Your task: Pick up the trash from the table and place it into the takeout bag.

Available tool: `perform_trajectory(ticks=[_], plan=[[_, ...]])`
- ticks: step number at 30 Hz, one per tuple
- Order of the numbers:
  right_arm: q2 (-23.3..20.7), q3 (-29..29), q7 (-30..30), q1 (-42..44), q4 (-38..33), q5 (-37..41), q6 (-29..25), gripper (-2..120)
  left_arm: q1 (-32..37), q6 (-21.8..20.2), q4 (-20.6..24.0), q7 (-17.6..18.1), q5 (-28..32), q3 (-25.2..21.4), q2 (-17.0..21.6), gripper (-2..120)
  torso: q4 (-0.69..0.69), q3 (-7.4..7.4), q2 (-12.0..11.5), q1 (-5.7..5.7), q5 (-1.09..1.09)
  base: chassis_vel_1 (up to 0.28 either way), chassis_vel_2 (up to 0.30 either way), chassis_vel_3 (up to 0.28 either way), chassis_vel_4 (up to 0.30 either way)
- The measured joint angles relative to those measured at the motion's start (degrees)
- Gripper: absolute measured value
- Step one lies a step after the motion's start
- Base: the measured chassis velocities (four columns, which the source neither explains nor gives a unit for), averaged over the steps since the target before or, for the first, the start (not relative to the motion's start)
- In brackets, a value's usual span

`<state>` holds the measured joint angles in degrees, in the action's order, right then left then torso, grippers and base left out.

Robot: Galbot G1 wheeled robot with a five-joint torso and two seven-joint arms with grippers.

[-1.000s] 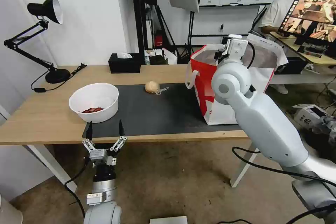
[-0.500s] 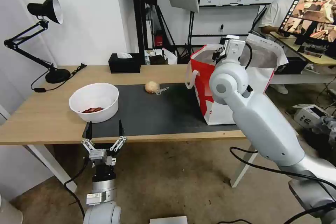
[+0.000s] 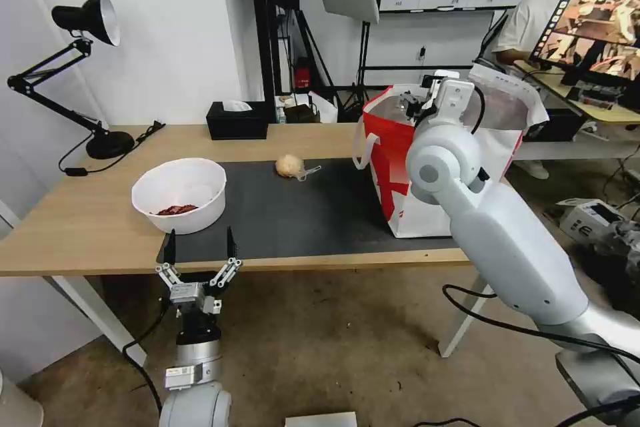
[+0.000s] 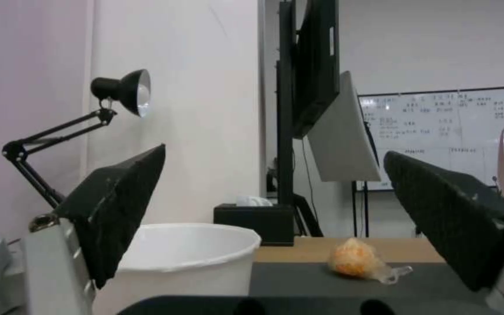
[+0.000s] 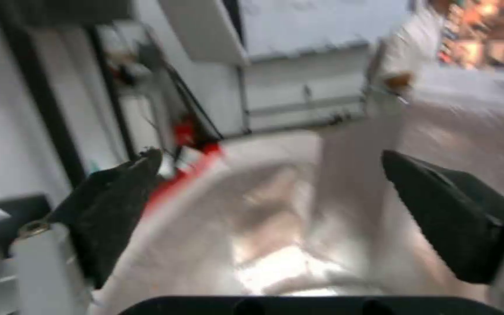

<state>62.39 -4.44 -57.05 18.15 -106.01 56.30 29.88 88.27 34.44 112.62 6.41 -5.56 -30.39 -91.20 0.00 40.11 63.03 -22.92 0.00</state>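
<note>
Head view: the right arm reached forward over the table (image 3: 87, 227), its right gripper (image 3: 415, 104) held above the open mouth of the takeout bag (image 3: 400, 173), which stood on the right end of the dark mat (image 3: 300, 213). In the right wrist view the right gripper's jaws were spread wide with nothing between the fingers (image 5: 118, 197), and the bag's silver lining (image 5: 264, 227) lay below them.

The left gripper (image 3: 198, 250) hung at the near table edge, just in front of the mat's near left corner, jaws spread and empty. The white bowl (image 3: 179, 193), holding reddish scraps, sat on the mat's left edge, just beyond that gripper. The tan lump (image 3: 289, 165) lay at the far side of the mat, the twisted end of its clear plastic bag trailing to the right. A black tissue box (image 3: 237, 120) stood at the far edge of the table.
</note>
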Motion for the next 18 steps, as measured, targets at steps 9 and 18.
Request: perform_trajectory(ticks=[9,18], plan=[[-1.87,0.00,20.46,3.98,-1.42,-14.45,-12.53,100,0.28,-0.03,0.13,-0.02,-0.08,0.18,-0.01,100,0.01,0.00,0.00,0.00,0.00,0.000,0.000,0.000,0.000],[-4.77,9.54,40.22,19.23,-2.79,-27.80,-31.08,100,0.40,-0.30,0.26,-0.02,0.16,0.27,-0.02,100,0.00,0.00,0.00,0.00,0.01,0.000,0.000,0.000,0.000]])
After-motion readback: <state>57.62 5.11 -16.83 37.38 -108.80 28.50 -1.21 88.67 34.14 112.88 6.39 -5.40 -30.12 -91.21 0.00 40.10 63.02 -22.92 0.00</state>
